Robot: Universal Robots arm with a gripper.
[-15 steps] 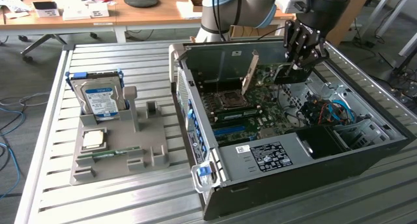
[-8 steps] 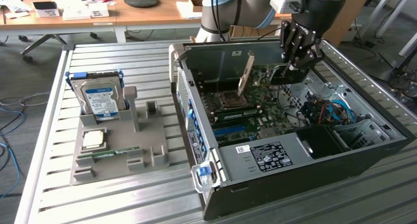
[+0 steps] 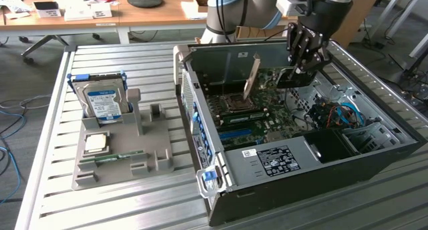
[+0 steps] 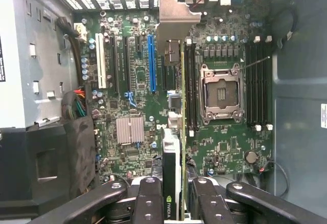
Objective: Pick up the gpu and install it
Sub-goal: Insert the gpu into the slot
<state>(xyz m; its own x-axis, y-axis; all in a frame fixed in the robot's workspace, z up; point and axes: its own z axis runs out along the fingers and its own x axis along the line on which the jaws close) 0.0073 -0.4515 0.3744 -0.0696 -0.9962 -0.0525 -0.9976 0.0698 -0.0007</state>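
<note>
My gripper point(image 3: 302, 69) reaches down into the open computer case point(image 3: 221, 190) and is shut on the gpu point(image 3: 289, 81), a thin dark card held on edge above the green motherboard point(image 3: 267, 125). In the wrist view the gpu point(image 4: 172, 157) runs edge-on away from between my two fingers point(image 4: 148, 198), with my gripper point(image 4: 176, 196) closed around it. Its grey metal end bracket point(image 4: 173, 17) sits by the case's rear slot openings. The card lies between the blue slot point(image 4: 151, 63) and the empty processor socket point(image 4: 220, 93). I cannot tell whether it touches the board.
Case walls close in on all sides, with a black drive cage point(image 4: 51, 168) and cables point(image 3: 338, 115) nearby. Outside the case, a grey holder point(image 3: 120, 140) carries a silver hard drive point(image 3: 103, 99), a processor chip point(image 3: 97, 142) and a green memory stick point(image 3: 117, 157).
</note>
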